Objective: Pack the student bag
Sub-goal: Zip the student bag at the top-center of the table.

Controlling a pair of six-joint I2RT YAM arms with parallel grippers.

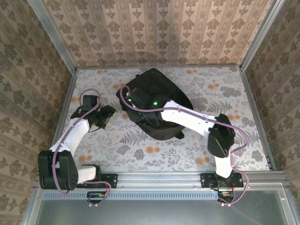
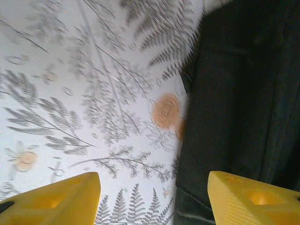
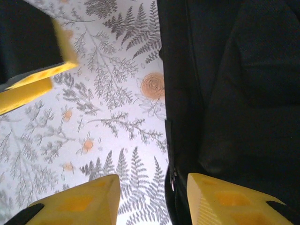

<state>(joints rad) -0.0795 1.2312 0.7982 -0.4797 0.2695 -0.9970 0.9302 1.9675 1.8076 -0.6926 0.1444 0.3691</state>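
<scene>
The student bag (image 1: 157,105) is a large black fabric backpack lying flat mid-table. My right arm reaches across it, and the right gripper (image 1: 129,99) hangs over its left edge. In the right wrist view the right gripper (image 3: 152,202) is open, its yellow fingers (image 3: 229,201) straddling the bag's zippered edge (image 3: 174,178) without clamping it. My left gripper (image 1: 107,115) hovers just left of the bag. In the left wrist view the left gripper (image 2: 154,199) is open and empty over the cloth, with the bag (image 2: 239,93) under its right finger (image 2: 255,199).
A floral and fern-print cloth (image 1: 211,89) covers the table, walled in by a metal frame (image 1: 70,98) and wallpapered panels. In the right wrist view the left gripper's yellow finger (image 3: 33,86) sits close at the upper left. Open cloth lies to the bag's right and front.
</scene>
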